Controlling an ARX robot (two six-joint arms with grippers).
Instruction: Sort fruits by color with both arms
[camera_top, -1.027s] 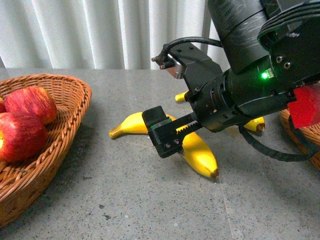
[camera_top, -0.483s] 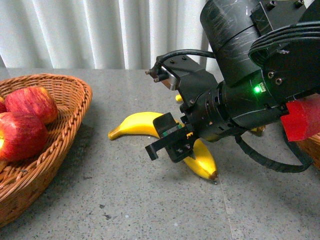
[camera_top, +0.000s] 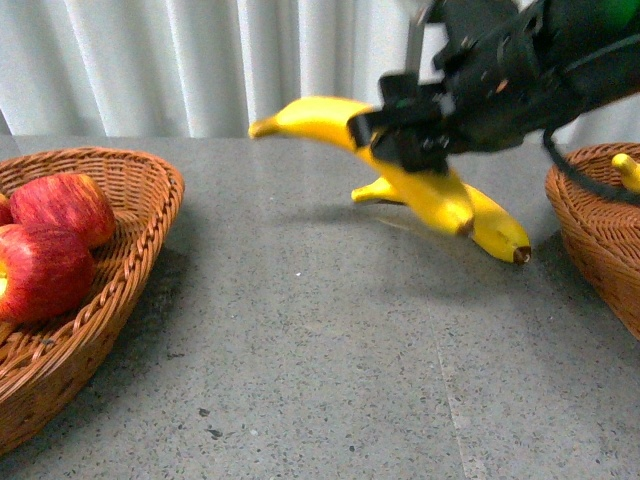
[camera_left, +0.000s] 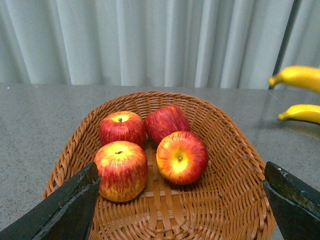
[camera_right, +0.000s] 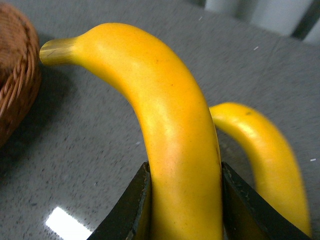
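My right gripper (camera_top: 395, 140): its two black jaws are shut tight on the held banana (camera_top: 310, 113), one jaw on each side of its middle.
Where the held banana is: up in the air, in the upper middle of the front view. It is above the gray table (camera_top: 300, 350) and touches only my jaws.
My left gripper (camera_left: 180, 207): it is wide open with nothing in it, and it hangs over the left basket (camera_top: 150, 200).
Other fruit: four red apples (camera_left: 121, 170) sit in the left basket, at the left edge of the front view. A second banana (camera_top: 495, 228) lies on the table right of the middle. A bit of one more banana (camera_top: 627, 170) peeks out of the right basket (camera_top: 590, 215) at the right edge.
How the banana handles: I think it is light and firm. Its skin looks smooth, so it may slip. It is long, so it may swing or turn in my jaws. A hard squeeze may bruise it.
Where to hold: the fat middle, so both ends balance. The thin stem end is a bad spot.
Apples: they are round and shiny, so they may roll. I would hold one across its widest part.
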